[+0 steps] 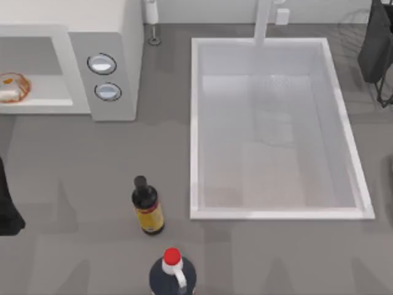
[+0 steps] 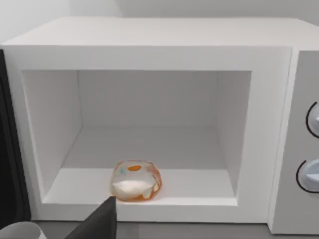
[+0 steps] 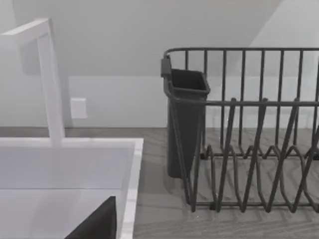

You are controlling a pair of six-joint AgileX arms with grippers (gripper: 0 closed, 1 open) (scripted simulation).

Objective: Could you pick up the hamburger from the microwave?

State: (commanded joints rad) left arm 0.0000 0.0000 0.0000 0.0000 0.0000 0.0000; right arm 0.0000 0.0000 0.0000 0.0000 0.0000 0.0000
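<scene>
Your hamburger sits on the floor of the microwave cavity, close to the front lip and a little toward the cavity's left wall as the left wrist camera faces it. From above, the hamburger shows at the far left edge of the counter, just inside the open front of the microwave, whose grey side panel carries two round silver knobs.

Your left arm is at the left edge of the top view, well short of the microwave, with its wrist camera looking straight into the cavity. A dark part of the left claw juts into that view below the hamburger, apart from it — whether it is open or closed cannot be told.

The right claw shows as a dark wedge over the rim of the white sink, facing the dish rack and the faucet; its state cannot be told either.

On the counter to the left of the sink stand a dark bottle with a yellow label and, nearer the front edge, a dark bottle with a red cap.
</scene>
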